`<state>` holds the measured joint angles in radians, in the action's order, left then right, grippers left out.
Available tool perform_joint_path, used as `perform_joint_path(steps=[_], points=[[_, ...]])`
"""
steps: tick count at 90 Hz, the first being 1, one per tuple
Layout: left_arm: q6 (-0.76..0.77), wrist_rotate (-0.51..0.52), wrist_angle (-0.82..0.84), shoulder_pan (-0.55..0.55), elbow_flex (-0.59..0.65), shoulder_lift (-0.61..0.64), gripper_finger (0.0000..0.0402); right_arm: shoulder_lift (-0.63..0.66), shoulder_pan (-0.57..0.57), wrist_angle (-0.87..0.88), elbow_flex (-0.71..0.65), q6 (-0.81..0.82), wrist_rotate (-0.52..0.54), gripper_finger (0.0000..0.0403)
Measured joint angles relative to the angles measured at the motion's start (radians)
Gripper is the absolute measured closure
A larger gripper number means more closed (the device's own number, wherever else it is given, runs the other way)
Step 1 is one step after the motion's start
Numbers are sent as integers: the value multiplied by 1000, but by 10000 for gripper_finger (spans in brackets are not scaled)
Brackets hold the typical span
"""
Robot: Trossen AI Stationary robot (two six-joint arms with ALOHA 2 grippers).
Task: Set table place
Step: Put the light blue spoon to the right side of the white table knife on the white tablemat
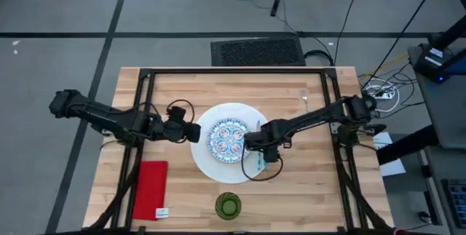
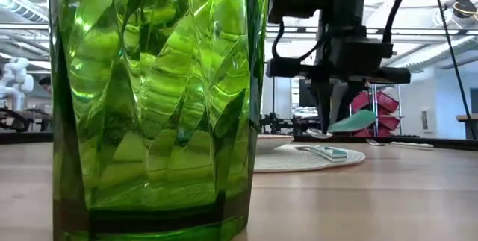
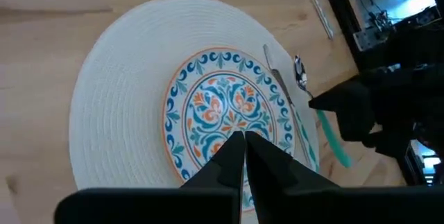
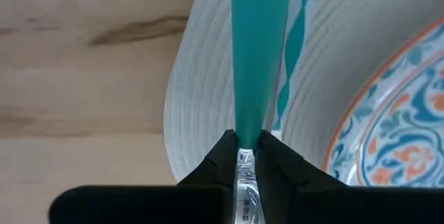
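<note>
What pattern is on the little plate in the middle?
The small plate has a blue, teal and orange floral pattern on white, clearest in the left wrist view.

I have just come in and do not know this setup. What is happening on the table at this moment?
The robot is laying a place setting. The right gripper is shut on a teal-handled spoon, held above the right edge of the white placemat; a second teal-handled utensil lies on the rim below. The small patterned plate already sits on the white placemat. The left gripper, shut and empty, hovers at the plate's left. The red napkin, green cup and fork lie apart on the table.
</note>
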<state>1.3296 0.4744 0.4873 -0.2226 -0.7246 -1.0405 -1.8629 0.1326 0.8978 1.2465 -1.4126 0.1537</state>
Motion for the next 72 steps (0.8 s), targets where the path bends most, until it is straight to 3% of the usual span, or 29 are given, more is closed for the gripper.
perform_joint_path(steps=[53,72], points=[[-2,-5,0,0,0,0,402,-66,3,-7,0,52,1,386],[-2,-6,0,0,0,0,402,-66,6,-15,0,91,-3,351]])
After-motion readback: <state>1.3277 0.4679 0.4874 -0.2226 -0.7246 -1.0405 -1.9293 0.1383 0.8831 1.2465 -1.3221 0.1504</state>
